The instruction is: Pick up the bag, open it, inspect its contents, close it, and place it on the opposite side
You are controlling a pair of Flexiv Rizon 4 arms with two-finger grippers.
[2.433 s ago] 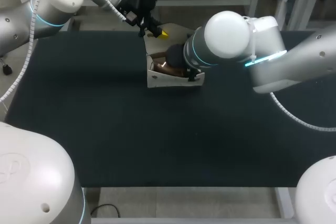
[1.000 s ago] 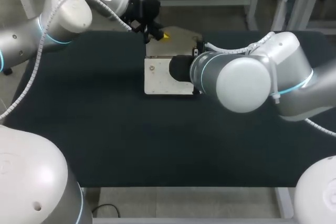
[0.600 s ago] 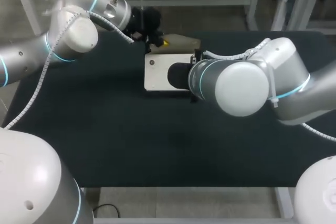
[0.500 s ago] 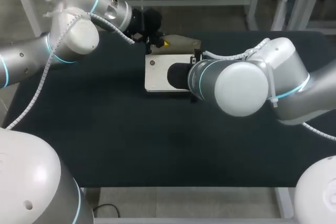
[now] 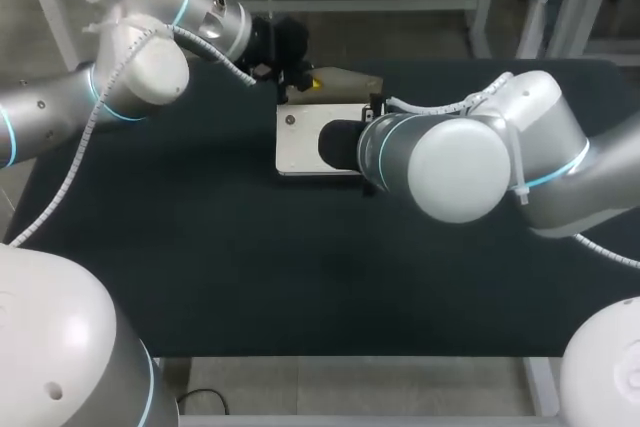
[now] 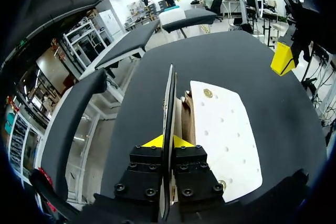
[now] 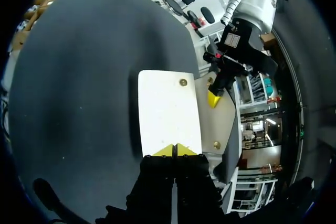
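The bag lies flat at the table's back middle, its white flap (image 5: 305, 139) down over the body. A beige panel (image 5: 350, 79) of the bag shows behind the flap. My left gripper (image 5: 298, 80) is shut on a thin panel of the bag, seen edge-on between its fingers (image 6: 169, 103), with the white flap (image 6: 226, 129) beside it. My right gripper (image 7: 175, 149) is shut, its tips at the near edge of the flap (image 7: 168, 111). I cannot tell whether they touch it. In the head view my right arm hides that gripper. My left gripper (image 7: 214, 95) shows beyond the flap.
The dark table (image 5: 200, 247) stretches wide in front of and to both sides of the bag. My right arm's thick forearm (image 5: 450, 162) hangs over the bag's right end. No other objects lie on the table.
The white flap came down from tilted to flat over the bag, and my left gripper shifted slightly. Both grippers are still moving slowly.
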